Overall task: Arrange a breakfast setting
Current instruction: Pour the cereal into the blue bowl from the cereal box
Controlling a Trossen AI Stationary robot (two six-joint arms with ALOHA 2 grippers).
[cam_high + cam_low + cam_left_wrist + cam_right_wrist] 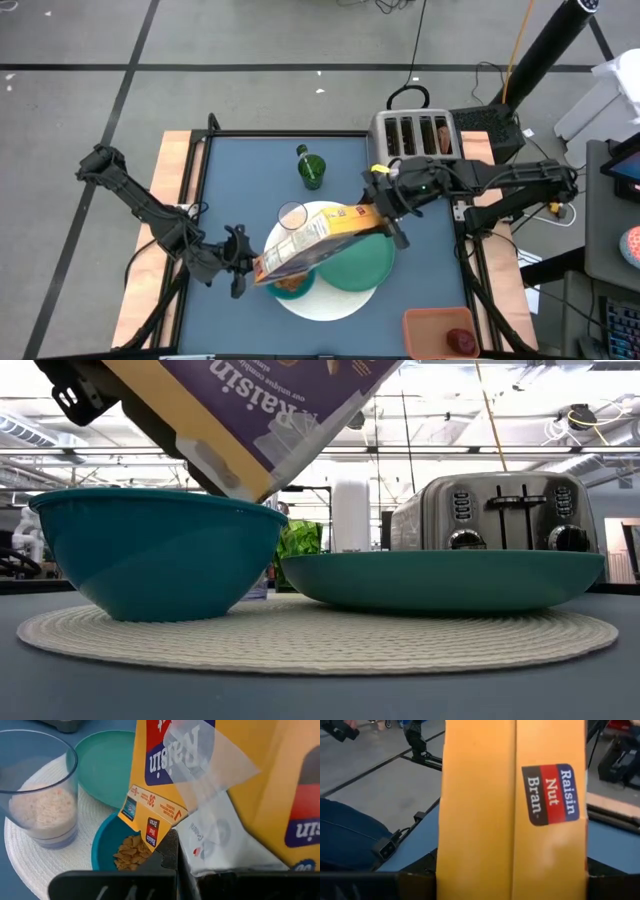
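**Purple box tipped over the bowl**

Blue tabletop [240, 170] carries a white mat [345, 300], with the toaster [413, 136] at the far edge and a tray [430, 328] holding dark-red fruit [460, 341] at the near right corner. On the mat lie the green plate [362, 265], the teal bowl [293, 285] with cereal flakes inside, and a clear glass [292, 215]. The purple-and-yellow box [315, 243] slants mouth-down over the bowl, pinched at its upper end by the right end effector [388, 215]. The left end effector [238, 262], pressed together, sits beside the bowl. A green bottle [310, 170] stands apart.
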